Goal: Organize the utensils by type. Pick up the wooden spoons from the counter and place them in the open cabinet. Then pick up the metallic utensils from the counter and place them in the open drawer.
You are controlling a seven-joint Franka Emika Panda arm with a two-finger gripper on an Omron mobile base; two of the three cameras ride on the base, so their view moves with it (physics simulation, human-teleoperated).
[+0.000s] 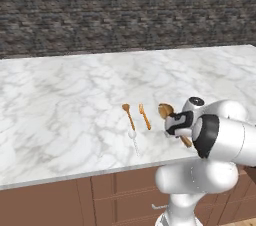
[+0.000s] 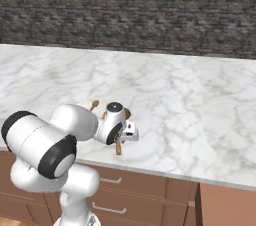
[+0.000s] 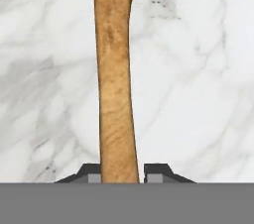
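The large wooden spoon [image 3: 115, 89] lies on the white marble counter [image 1: 60, 100], its handle running between my fingertips in the hand view. My gripper [image 3: 124, 173] is down over that handle, shut on it; the left finger [image 3: 92, 174] touches the wood and the right one sits a hair off it. From the left base view my gripper [image 1: 175, 129] covers the handle's middle, with the round bowl [image 1: 165, 110] showing beyond it. The small wooden spoon [image 1: 128, 115], the orange-brown fork [image 1: 145, 117] and the pale silvery spoon [image 1: 133, 136] lie to its left. The open cabinet shows in part at the lower right of the right base view; the open drawer is out of view.
A dark stone wall [image 1: 125, 10] backs the counter. Brown cupboard fronts with silver handles [image 2: 150, 195] run below its front edge. My own white arm [image 2: 50, 140] reaches over the edge toward the utensils.
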